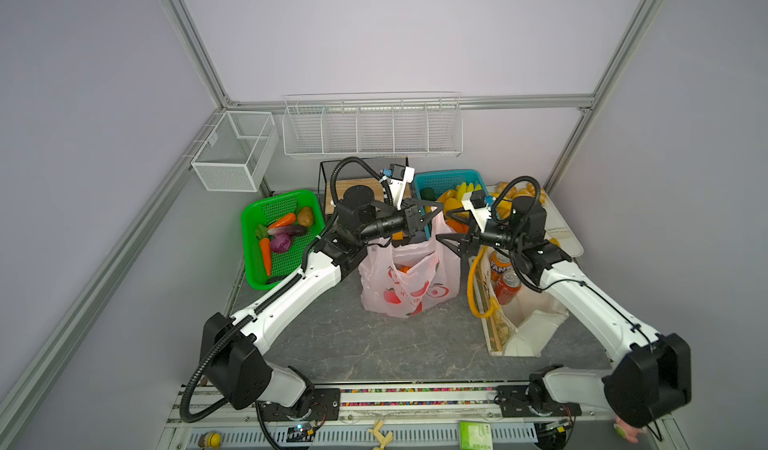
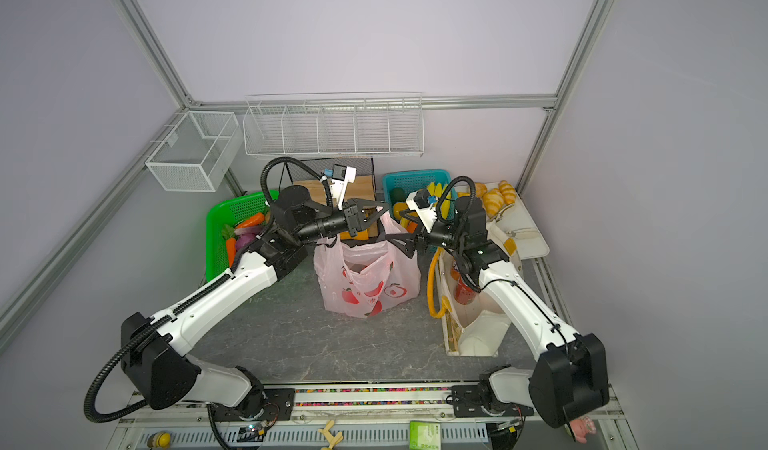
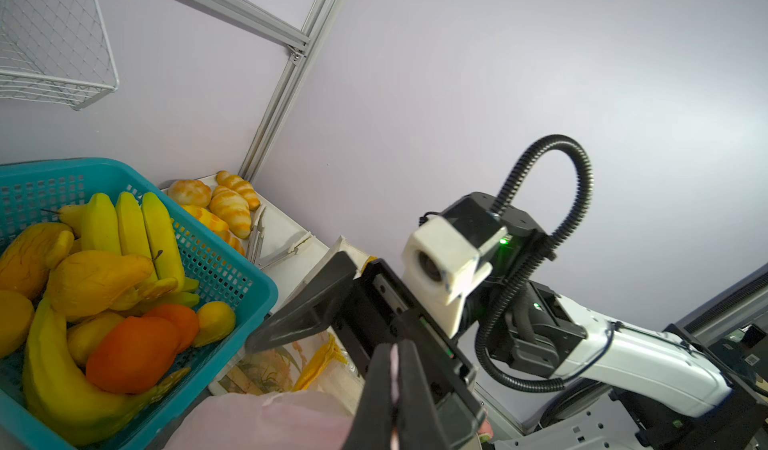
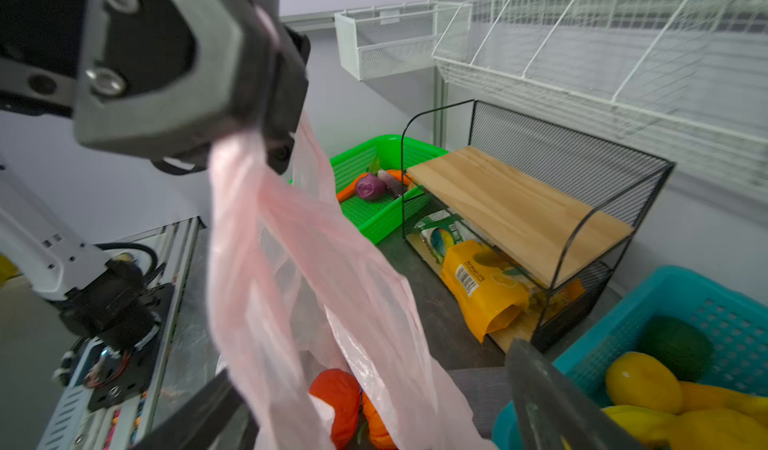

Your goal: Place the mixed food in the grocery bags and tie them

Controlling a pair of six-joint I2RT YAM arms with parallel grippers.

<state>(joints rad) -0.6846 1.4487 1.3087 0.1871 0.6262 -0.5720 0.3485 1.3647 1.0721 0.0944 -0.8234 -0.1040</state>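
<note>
The pink grocery bag [image 1: 411, 279] [image 2: 365, 283] stands mid-table. My left gripper [image 1: 434, 214] [image 2: 384, 211] [image 3: 395, 350] is shut on one of its handles and holds it up; the pink film shows between the jaws. Inside the bag lie a red tomato [image 4: 336, 398] and an orange round one [image 4: 374, 425]. My right gripper [image 1: 451, 244] [image 2: 401, 244] [image 4: 370, 360] is open beside the bag's right rim, its jaws straddling the hanging pink film. The cream tote [image 1: 528, 327] [image 2: 478, 331] lies at the right and holds the Fanta can [image 1: 498, 263] and the red can [image 1: 508, 288].
A green basket [image 1: 253, 244] with carrots and purple vegetables sits at the left. A teal basket [image 1: 449, 176] of bananas and oranges stands behind the bag, next to croissants [image 1: 523, 192] on a white tray. A black rack with a wooden shelf [image 4: 511, 207] is at the back.
</note>
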